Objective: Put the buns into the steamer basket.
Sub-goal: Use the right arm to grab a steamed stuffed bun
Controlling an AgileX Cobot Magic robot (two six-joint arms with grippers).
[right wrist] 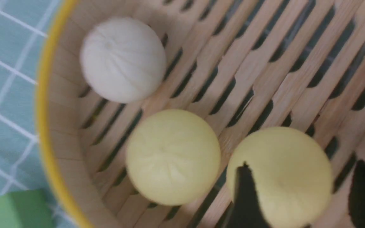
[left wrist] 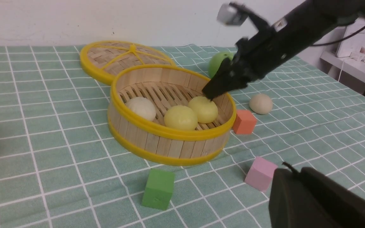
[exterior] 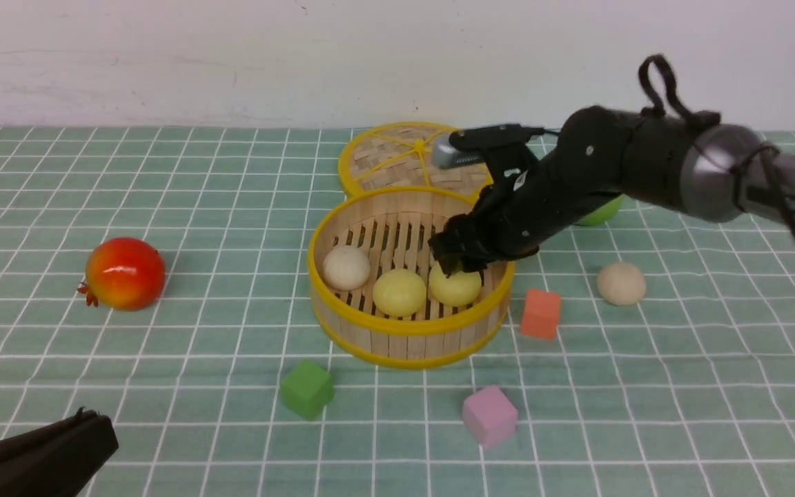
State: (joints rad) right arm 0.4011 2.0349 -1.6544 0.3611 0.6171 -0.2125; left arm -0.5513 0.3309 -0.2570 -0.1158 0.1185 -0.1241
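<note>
Down in the lower left corner of the front view sits the left gripper point(exterior: 32, 455), its jaws apparently pressed together on nothing, well apart from the work. At mid-frame the right gripper point(exterior: 458, 266) dips inside the steamer basket point(exterior: 397, 343), jaws spread and gripping nothing. They straddle a yellow bun point(exterior: 455, 286) that rests on the slats. A second yellow bun point(exterior: 399, 292) lies just beside it, and a white bun point(exterior: 346, 268) sits further left against the wall. The last cream bun point(exterior: 621, 283) lies out on the cloth at the right of the frame, beyond the orange cube point(exterior: 540, 314).

To my eye the danger is in the lift-out. In the wrist view one finger point(right wrist: 246, 196) looks very close against the bun, so a slanted rise could drag it or knock its neighbour. The arm also hangs low over the basket's upper-right rim, and a sideways swing might shove the whole basket. The loose bun is round and may roll off if pinched off-centre.
</note>
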